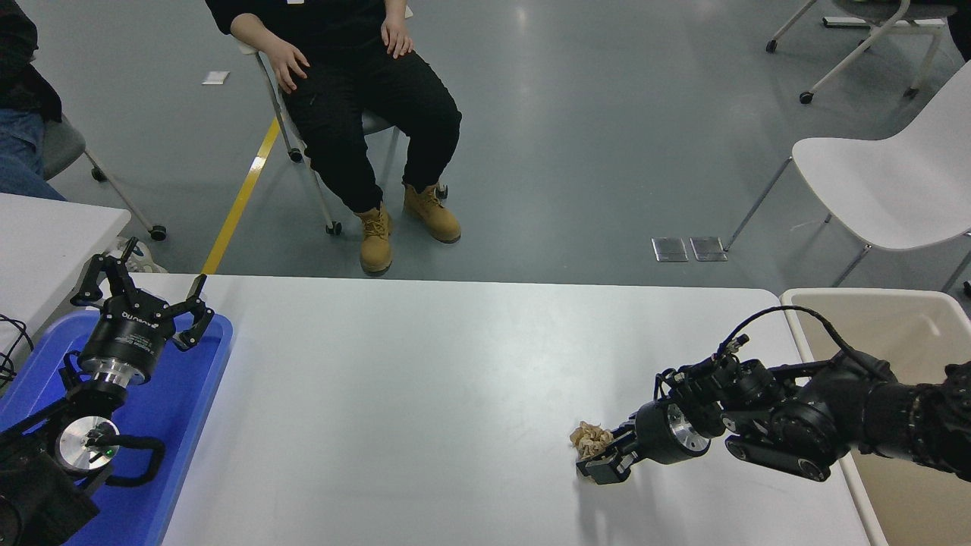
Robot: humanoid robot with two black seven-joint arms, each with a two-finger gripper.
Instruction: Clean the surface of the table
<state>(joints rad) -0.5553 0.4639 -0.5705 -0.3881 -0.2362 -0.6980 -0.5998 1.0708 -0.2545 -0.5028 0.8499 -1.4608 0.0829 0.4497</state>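
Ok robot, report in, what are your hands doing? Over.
Right gripper shut on crumpled brown paper wad, low on the table surface. Left gripper open, parked over blue tray. Beige bin alongside, nothing in the way.

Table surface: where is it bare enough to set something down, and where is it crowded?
The table surface is bare from the blue tray across to the crumpled paper wad. It is crowded there, where the right claw closes on the wad, and at the left claw over the tray.
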